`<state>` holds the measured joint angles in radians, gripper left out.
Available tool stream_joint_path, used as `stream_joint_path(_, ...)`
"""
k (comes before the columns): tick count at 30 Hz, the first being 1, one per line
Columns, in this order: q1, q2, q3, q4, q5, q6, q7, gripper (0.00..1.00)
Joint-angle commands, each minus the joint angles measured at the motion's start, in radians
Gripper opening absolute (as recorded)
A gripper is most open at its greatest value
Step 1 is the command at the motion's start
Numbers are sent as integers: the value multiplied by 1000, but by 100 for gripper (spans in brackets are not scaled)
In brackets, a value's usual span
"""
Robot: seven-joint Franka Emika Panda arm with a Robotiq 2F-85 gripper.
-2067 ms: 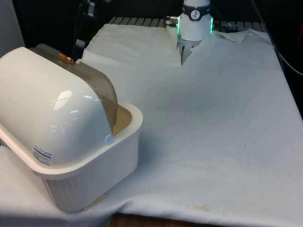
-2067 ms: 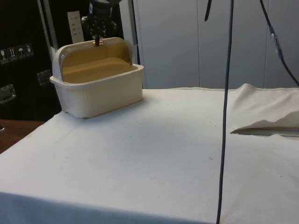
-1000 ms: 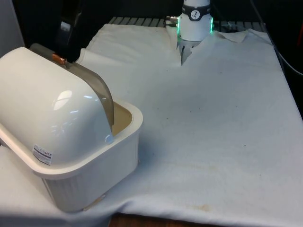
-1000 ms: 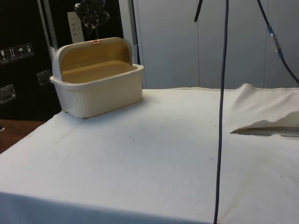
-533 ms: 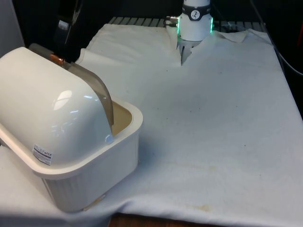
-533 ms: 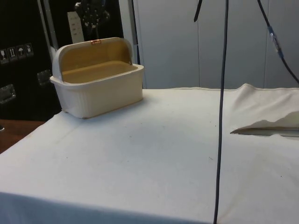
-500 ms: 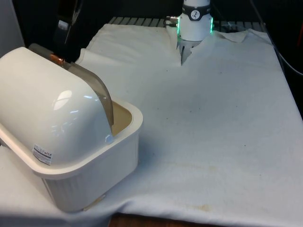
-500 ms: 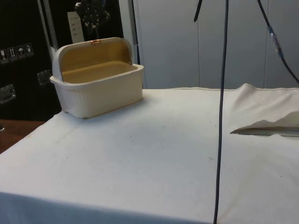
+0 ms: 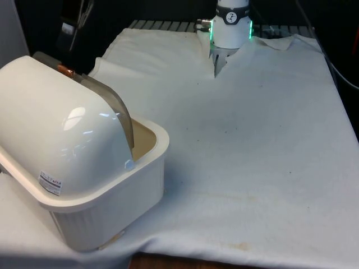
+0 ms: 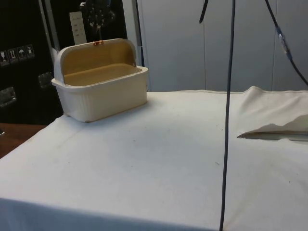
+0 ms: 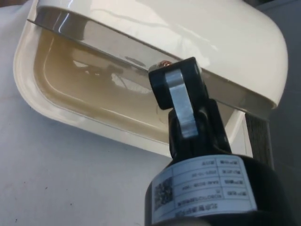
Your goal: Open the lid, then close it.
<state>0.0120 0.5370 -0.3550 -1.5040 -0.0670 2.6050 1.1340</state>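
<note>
**At the surface's corner: lid rolled back, closing half not yet done**

On the front view's left, the cream bread box (image 9: 84, 185) stands at the near corner of the cloth-covered surface (image 9: 252, 140). Its smoky translucent lid (image 9: 115, 115) is rolled back under the domed hood, so the mouth stands open. Judged from this, the opening half of the task is complete and the closing half remains.

The small copper knob (image 9: 68, 71) on the lid's edge sits at the top of the dome; the side view places it at the crest as well (image 10: 97, 43).

The gripper (image 11: 176, 92) hangs just above and behind that knob, apart from it and holding nothing. Its fingers look pressed together in the wrist view. In the side view it (image 10: 98, 21) shows dark above the box.

Contents: the tub's tan interior (image 10: 98, 74) shows bare floor and walls, nothing inside, as far as the side and wrist views reach.

Remaining, as a judgement: re-engage the knob and draw the lid forward and down to the front rim (image 10: 103, 83).
</note>
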Motion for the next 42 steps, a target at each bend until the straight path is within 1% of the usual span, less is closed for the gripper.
stream_joint_path(1, 0, 7, -5, 12, 1, -8, 12, 0)
stream_joint_path(6, 1, 16, -15, 33, 1, -24, 28, 0)
stream_joint_path(7, 0, 12, -11, 25, 0, -15, 15, 0)
stream_joint_path(9, 0, 22, -19, 46, 1, -33, 35, 0)
stream_joint_path(15, -2, 37, -23, 67, 6, -42, 51, 0)
stream_joint_path(16, -1, 30, -22, 56, 0, -35, 41, 0)
stream_joint_path(17, -3, 41, -23, 71, 6, -43, 54, 0)
stream_joint_path(24, -8, 80, -20, 118, 18, -57, 83, 0)
stream_joint_path(25, -5, 70, -23, 103, 9, -48, 73, 0)
stream_joint_path(26, -8, 80, -20, 118, 18, -57, 83, 0)
stream_joint_path(28, -9, 91, -20, 129, 22, -61, 89, 0)
stream_joint_path(34, -8, 129, -23, 163, 44, -69, 103, 0)
stream_joint_path(35, -7, 126, -23, 157, 40, -62, 93, 0)
stream_joint_path(36, -8, 133, -24, 166, 46, -71, 104, 0)
stream_joint_path(42, -7, 145, -27, 170, 45, -83, 121, 0)
